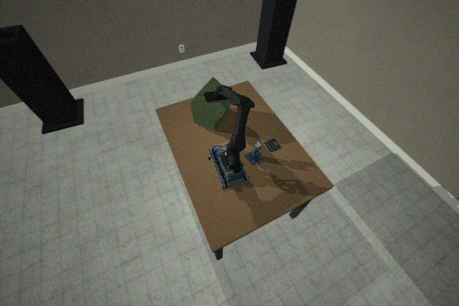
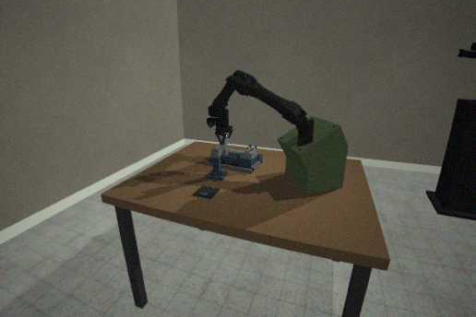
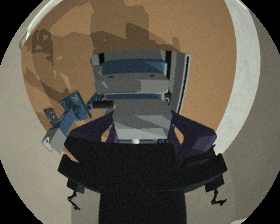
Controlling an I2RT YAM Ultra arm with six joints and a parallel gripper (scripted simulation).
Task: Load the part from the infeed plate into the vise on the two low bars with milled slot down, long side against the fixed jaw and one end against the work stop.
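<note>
My gripper (image 2: 223, 139) (image 3: 142, 115) is shut on the grey part (image 3: 143, 121), its fingers on two opposite sides. It points down over the vise (image 1: 228, 173) (image 2: 240, 158). In the wrist view the part covers the near portion of the vise, and a grey jaw (image 3: 136, 83) shows beyond it. The dark rod of the work stop (image 3: 103, 105) points at the part's left side; contact cannot be told. The part's underside and slot are hidden, and whether it touches the bars cannot be seen.
The grey V-block (image 1: 256, 147) (image 2: 216, 152) (image 3: 54, 138) stands on its blue post beside the vise. The dark infeed plate (image 1: 272, 145) (image 2: 206, 192) (image 3: 51, 116) lies beyond it. The green arm base (image 1: 209, 112) (image 2: 318, 158) stands at one end of the brown table (image 1: 182, 139) (image 2: 323, 217).
</note>
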